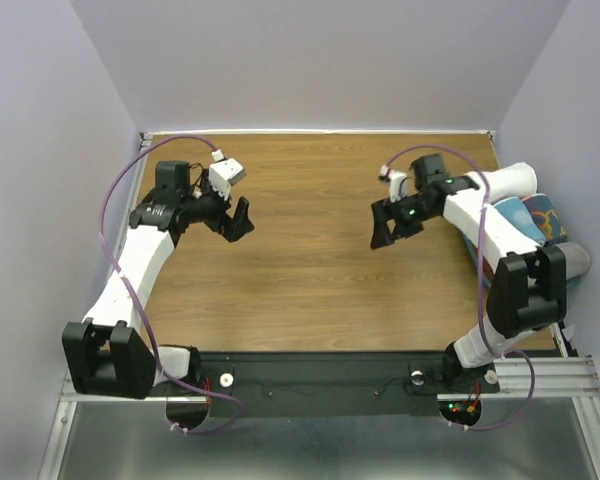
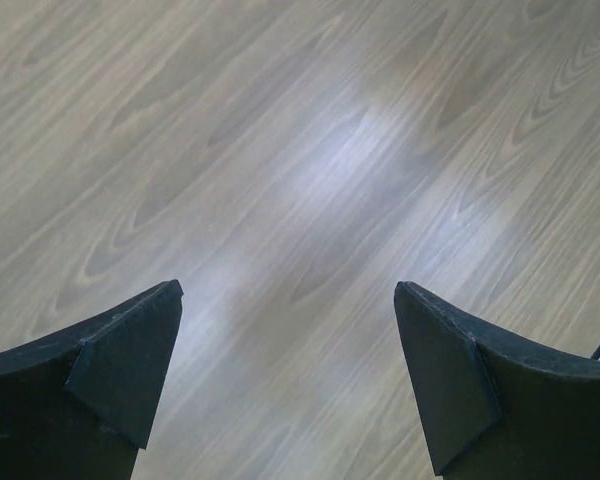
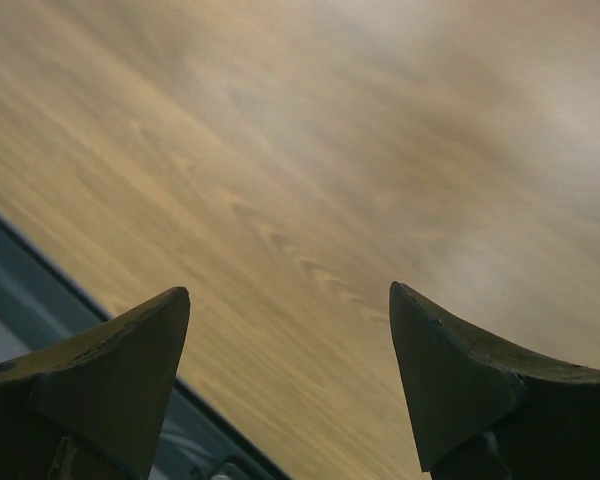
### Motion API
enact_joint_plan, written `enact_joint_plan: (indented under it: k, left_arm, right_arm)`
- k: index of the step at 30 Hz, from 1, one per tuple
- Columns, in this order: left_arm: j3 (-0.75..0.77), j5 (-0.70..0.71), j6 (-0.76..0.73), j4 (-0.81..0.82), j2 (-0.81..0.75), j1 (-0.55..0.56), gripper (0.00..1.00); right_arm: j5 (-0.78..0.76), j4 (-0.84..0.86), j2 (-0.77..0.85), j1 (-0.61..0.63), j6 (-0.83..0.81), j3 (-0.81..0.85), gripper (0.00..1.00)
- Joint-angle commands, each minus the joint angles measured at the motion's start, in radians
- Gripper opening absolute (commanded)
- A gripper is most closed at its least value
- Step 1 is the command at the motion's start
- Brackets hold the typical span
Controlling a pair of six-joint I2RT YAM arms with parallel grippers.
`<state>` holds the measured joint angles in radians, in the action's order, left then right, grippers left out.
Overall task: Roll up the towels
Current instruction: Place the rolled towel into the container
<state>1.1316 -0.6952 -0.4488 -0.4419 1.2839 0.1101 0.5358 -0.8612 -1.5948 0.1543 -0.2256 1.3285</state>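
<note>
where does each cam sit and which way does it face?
Top external: above and behind the bases, looking down on the table; both arms, left gripper, right gripper, towels at the right edge.
Left wrist: on the left arm, facing bare wood; own open fingers.
Right wrist: on the right arm, tilted at blurred wood and a dark band; own open fingers.
Shared: all three see the wood tabletop.

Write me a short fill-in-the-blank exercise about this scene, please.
1. The left gripper and the right gripper are both ____ and hold nothing.
2. The table has a ____ surface.
3. The towels lie at the table's ____ edge.
Missing words: open; wooden; right.
</note>
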Motion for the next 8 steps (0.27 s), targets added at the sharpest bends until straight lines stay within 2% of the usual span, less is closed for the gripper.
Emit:
enact_joint_plan:
  k: [1,3,8]
  left_arm:
    - [-0.116,0.098,-0.027,0.049,-0.06,0.005,0.99]
    - [-0.166,0.117,-0.028,0.066,-0.086,0.007,0.99]
    - [-0.199,0.161,-0.001,0.1,-0.107,0.013,0.99]
  right_arm:
    - [-0.032,0.142,0.056,0.118,0.063,-0.106,0.86]
    - [-0.091,0.159,0.07,0.175,0.051,-0.161,0.86]
    - [-0.103,0.16,0.084,0.186,0.054,-0.181,0.87]
